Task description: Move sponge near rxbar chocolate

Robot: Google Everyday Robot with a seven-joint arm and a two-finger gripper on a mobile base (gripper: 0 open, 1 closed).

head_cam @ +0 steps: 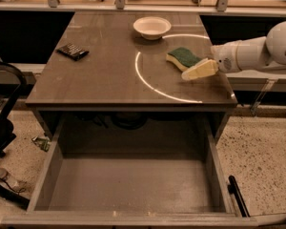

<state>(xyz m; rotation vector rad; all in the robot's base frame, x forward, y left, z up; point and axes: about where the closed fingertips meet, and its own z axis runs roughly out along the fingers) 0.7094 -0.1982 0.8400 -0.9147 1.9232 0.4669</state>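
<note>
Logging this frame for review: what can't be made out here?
Camera view:
- The claw, at the table right edge beside the sponge: contact unclear, as it covers the sponge's near corner.
- The bar: print too small to read.
- The arm: cut off by the right edge.
- Under the table, behind the drawer: lost in shadow.

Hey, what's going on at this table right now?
A robot arm reaches in from the right, with its gripper right beside the sponge on the right side of the table. I cannot tell whether they touch. The sponge lies green side up. The rxbar chocolate lies near the table's left edge, so the sponge is not yet near it. A white bowl sits toward the back, and the drawer below stands open.
</note>
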